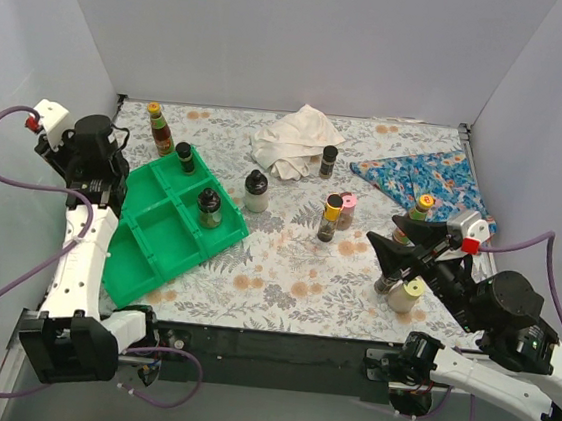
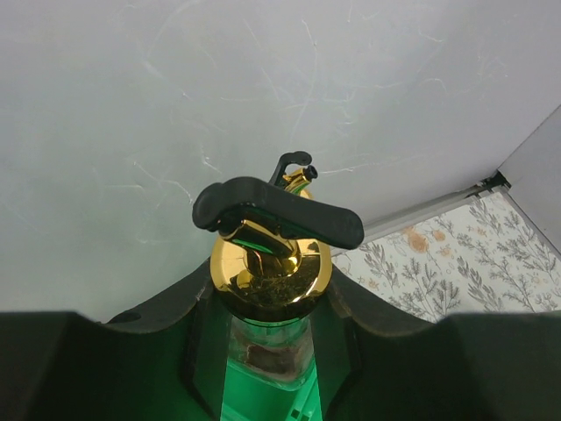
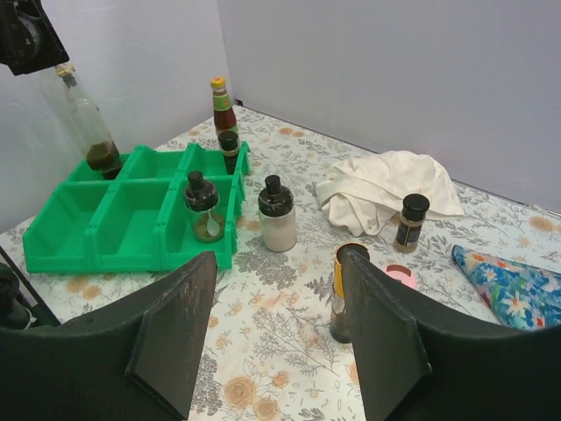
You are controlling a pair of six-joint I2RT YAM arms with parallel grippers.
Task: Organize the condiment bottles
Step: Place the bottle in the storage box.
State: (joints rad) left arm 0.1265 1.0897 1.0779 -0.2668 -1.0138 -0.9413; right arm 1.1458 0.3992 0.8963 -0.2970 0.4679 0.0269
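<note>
Fingers of the right gripper stand wide apart and hold nothing. Just ahead of them, a bit right, I see a yellow-capped bottle, with a pink-capped jar just beside it. Farther ahead stands a white bottle with a black cap. Ahead and left lies the green tray, with a round-topped bottle in its near right box and a thin dark bottle in the box behind. Past those, the left gripper is clamped on a gold-capped bottle at the tray's far left box.
</note>
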